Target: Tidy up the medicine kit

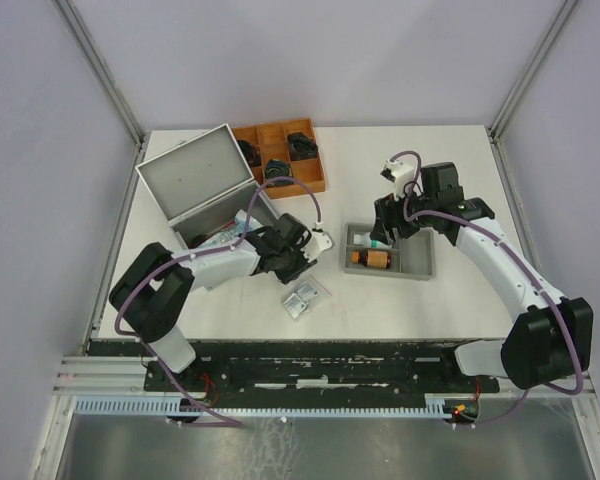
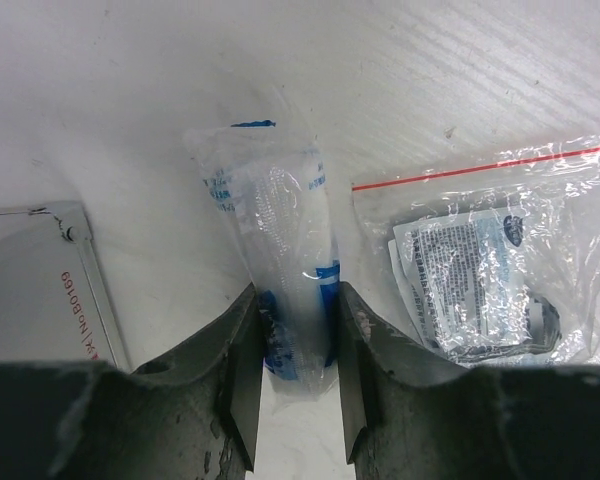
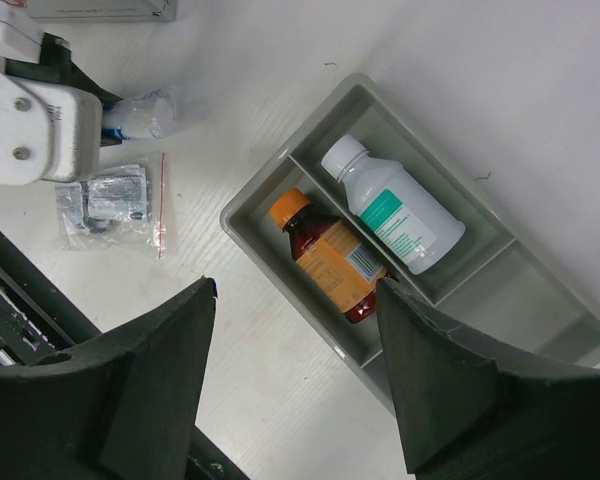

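The left pincer [image 2: 296, 300] is low over the table, just in front of the open case. Its 2 fingers [image 2: 242, 350] are drawn in on a clear packet [image 2: 280, 220] with blue print, touching it on both sides and pinching its near end. The packet lies on the white surface. Further right, the right pincer [image 3: 295, 290] hangs above the grey tray [image 3: 540, 290] with its fingers spread wide, holding and touching nothing.

1 medicine kit [image 1: 195, 180], a silver-grey metal case, stands at the far left of the table with its lid raised. 1 clear packet lies in the left pincer's grip. 1 zip bag [image 2: 490, 270] with a red seal line lies just right of the packet, with printed sachets inside. 1 brown wooden tray [image 1: 276, 134] with compartments sits behind and to the right of the kit. It holds dark items too small to identify. 1 shallow grey tray, right of centre, holds 2 bottles lying side by side in separate lanes. These are 1 amber bottle [image 3: 330, 260] with an orange cap and 1 white bottle [image 3: 395, 205] with a green label.

The table [image 1: 450, 170] is white and matte. 3 pale grey walls enclose it, with metal frame posts at the 2 far corners.
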